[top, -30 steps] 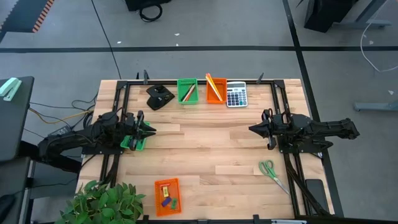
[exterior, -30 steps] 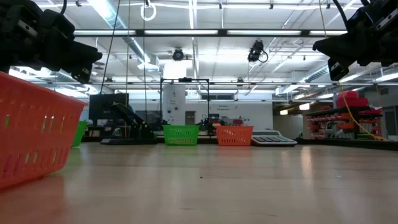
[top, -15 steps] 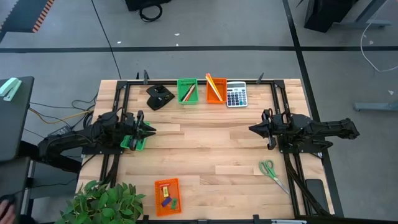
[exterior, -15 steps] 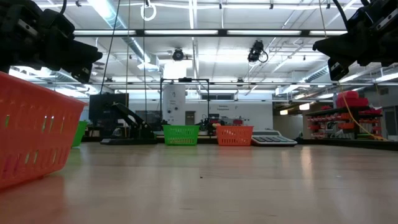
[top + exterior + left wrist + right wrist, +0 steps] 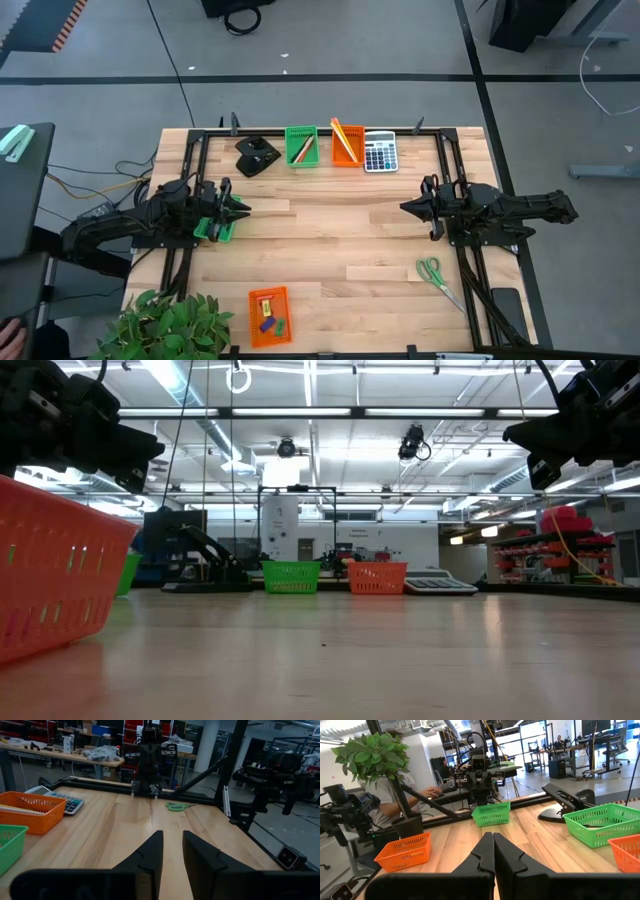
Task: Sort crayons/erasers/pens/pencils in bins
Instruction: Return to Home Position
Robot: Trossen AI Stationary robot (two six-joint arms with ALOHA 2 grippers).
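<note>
My left gripper (image 5: 240, 208) hovers at the table's left, just right of a green bin (image 5: 215, 229). Its fingers stand a little apart and hold nothing (image 5: 172, 845). My right gripper (image 5: 405, 207) hovers at the table's right, shut and empty (image 5: 493, 845). At the far edge, a green bin (image 5: 301, 146) holds an orange-red stick. Beside it, an orange bin (image 5: 347, 143) holds thin yellow pencils (image 5: 339, 133). A near orange bin (image 5: 268, 316) holds small coloured erasers (image 5: 268, 322). No loose crayon, pen or pencil shows on the table.
A grey calculator (image 5: 380, 152) and a black desk tool (image 5: 256, 157) stand by the far bins. Green-handled scissors (image 5: 436, 275) lie at the near right. A leafy plant (image 5: 165, 325) stands at the near left corner. A person (image 5: 415, 790) sits off the table's near left corner.
</note>
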